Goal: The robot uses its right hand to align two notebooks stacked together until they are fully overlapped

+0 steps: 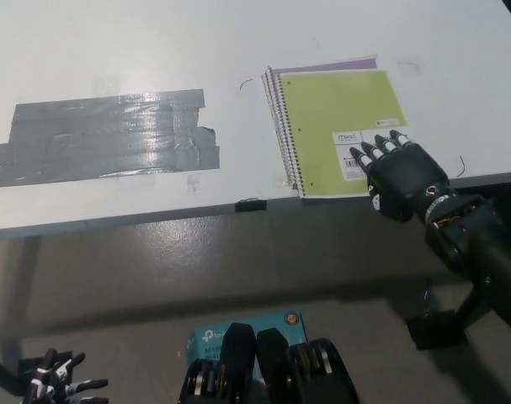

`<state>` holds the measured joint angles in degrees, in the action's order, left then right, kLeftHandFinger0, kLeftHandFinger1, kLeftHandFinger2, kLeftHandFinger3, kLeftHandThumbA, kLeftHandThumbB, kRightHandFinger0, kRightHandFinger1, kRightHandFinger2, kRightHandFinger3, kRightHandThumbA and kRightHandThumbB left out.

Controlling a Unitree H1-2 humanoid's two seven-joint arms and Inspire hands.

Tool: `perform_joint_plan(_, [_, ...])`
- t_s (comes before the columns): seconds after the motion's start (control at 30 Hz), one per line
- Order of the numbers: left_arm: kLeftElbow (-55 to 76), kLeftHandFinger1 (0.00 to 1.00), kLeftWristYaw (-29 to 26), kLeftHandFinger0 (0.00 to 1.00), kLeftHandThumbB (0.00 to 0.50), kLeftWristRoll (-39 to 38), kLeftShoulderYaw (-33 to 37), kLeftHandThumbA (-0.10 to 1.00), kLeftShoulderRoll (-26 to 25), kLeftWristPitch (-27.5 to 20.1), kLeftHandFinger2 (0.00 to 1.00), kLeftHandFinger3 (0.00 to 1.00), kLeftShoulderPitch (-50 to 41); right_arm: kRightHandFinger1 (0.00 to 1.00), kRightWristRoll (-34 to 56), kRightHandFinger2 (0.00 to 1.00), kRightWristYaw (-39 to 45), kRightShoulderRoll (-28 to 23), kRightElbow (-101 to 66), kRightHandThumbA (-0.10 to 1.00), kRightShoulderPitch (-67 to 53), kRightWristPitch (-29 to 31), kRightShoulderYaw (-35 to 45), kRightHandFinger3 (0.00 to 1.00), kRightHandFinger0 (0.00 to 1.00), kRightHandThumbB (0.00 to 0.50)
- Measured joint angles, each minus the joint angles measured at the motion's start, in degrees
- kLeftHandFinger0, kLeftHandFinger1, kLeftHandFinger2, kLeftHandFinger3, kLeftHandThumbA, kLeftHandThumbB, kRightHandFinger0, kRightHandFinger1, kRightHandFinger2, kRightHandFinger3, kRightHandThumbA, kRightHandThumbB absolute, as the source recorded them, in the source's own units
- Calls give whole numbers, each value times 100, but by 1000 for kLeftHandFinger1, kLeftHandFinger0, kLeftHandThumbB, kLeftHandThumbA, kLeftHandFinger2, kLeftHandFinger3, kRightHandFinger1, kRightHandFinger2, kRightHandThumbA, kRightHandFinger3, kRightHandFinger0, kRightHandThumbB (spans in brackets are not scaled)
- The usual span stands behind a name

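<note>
I see no containers on the white counter [112,50]; the only box-like thing is a teal carton [213,335] on the floor below, partly hidden, and I can't tell what is in it.

The two notebooks sit stacked near the counter's front edge, toward my right. The green notebook [339,126] lies on top, and the purple notebook [322,67] under it shows only as a thin strip along the far edge and a sliver by the spiral side. Both spirals run along the left side, and the stack's long axis runs from the front edge away toward the back, tilted a little so the far end leans left. A white label with a barcode sits at the near right corner of the green cover.

My right hand [402,177] is at that near right corner, fingers [377,150] spread a little and laid flat on the cover over the label, gripping nothing. The palm hangs off the counter's front edge.

Well to the left of the stack, a broad patch of grey tape [103,136] is stuck flat on the counter, clear of the notebooks. A small dark tab [250,204] sits on the front edge between tape and stack.

My left hand [60,383] rests low at the bottom left, away from the counter, fingers apart and holding nothing.
</note>
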<state>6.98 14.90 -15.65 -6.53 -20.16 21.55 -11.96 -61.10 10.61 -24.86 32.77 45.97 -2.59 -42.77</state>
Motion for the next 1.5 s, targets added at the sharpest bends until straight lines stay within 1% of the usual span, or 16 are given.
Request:
perform_joint_plan(0.07, [0,646,0,464,500,3,2,1000,-1,0,723,1000,1,1000,-43,1000,-55,-28,40,1000,46,72,-69,1000,1000,486])
perform_joint_plan(0.1, [0,655,0,489,500,11,7,1000,-4,0,736,1000,3,1000,-69,1000,-111,-39,100,1000,80,124,-108,1000,1000,489])
perform_joint_plan(0.23, [2,635,0,474,500,34,11,1000,-8,0,719,1000,6,1000,-81,1000,-164,-50,189,1000,153,210,-155,1000,1000,482])
perform_joint_plan(0.27, [3,631,0,450,500,43,13,1000,-8,1,728,1000,5,1000,-83,1000,-166,-55,195,1000,163,223,-164,1000,1000,485])
perform_joint_plan(0.33, [4,629,0,452,500,55,15,1000,-9,2,724,1000,6,1000,-91,1000,-168,-63,207,1000,183,245,-188,1000,1000,480])
perform_joint_plan(0.43, [48,646,0,475,500,65,22,1000,-12,2,717,1000,2,1000,-96,1000,-167,-79,235,1000,228,289,-210,1000,1000,500])
perform_joint_plan(0.6, [62,634,0,446,500,71,23,1000,-14,3,704,1000,8,1000,-66,1000,-157,-70,350,1000,313,358,-191,1000,1000,500])
perform_joint_plan(0.67, [63,643,0,469,500,69,23,1000,-14,4,706,1000,7,1000,-36,1000,-140,-32,356,1000,315,352,-134,1000,1000,500])
perform_joint_plan(0.73, [69,634,0,460,500,69,23,1000,-14,4,694,1000,8,1000,-14,1000,-90,22,354,1000,315,322,-86,1000,1000,500])
perform_joint_plan(0.83, [85,652,0,486,500,69,22,1000,-14,6,715,1000,5,1000,7,1000,-17,87,352,1000,315,278,-28,1000,1000,500])
perform_joint_plan(0.93, [94,644,-1,492,500,70,22,1000,-14,8,704,1000,5,1000,26,1000,66,151,332,1000,304,189,26,1000,1000,500])
perform_joint_plan(1.13, [95,640,0,463,500,69,23,1000,-13,7,699,1000,4,1000,103,1000,272,362,238,1000,199,-122,250,1000,1000,500])
perform_joint_plan(1.17, [95,635,0,489,500,69,24,1000,-13,7,696,1000,4,1000,115,1000,299,406,227,1000,178,-202,287,1000,1000,493])
perform_joint_plan(1.33, [100,647,0,494,500,70,24,1000,-12,8,710,1000,-2,1000,122,1000,362,502,193,1000,141,-421,335,1000,1000,500])
perform_joint_plan(1.47, [104,647,-1,433,500,69,24,1000,-11,8,718,1000,-5,1000,164,1000,436,574,189,1000,136,-567,391,1000,1000,500])
perform_joint_plan(1.5, [104,629,-1,423,500,69,24,1000,-10,8,705,1000,-4,1000,168,1000,466,602,185,1000,134,-619,410,1000,1000,500])
